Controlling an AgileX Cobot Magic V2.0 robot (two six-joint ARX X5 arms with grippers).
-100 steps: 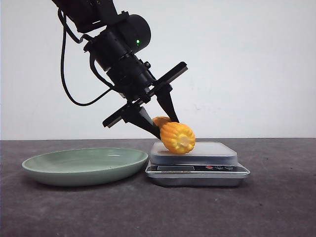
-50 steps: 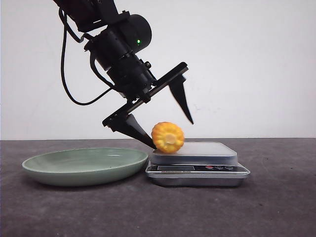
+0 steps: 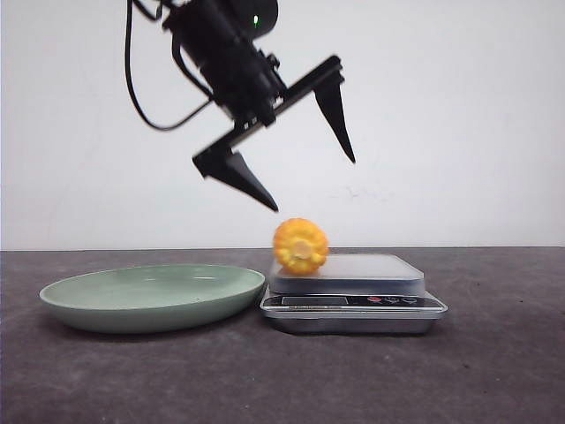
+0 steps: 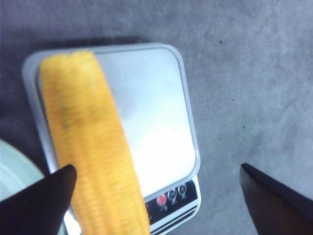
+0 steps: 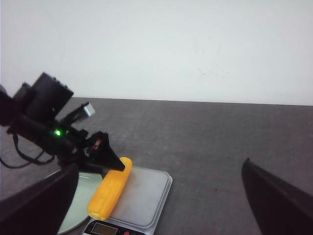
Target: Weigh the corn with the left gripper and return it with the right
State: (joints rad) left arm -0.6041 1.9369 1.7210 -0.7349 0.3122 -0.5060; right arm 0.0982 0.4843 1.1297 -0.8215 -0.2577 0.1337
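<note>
Below left claw (image 3: 313, 181): stubby orange-yellow ribbed corn cob (image 3: 300, 246) laid on silver digital scale (image 3: 353, 287)
Left claw: spread, nothing held
Right claw (image 5: 156, 205): spread; fingertips empty
Scale readout: unreadable

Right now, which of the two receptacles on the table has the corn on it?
The silver scale, right of the green plate. The corn lies along its platform's left edge; the plate holds nothing.

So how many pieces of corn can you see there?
1. The corn lies on the scale, along its edge nearest the green plate. No others show.
</note>
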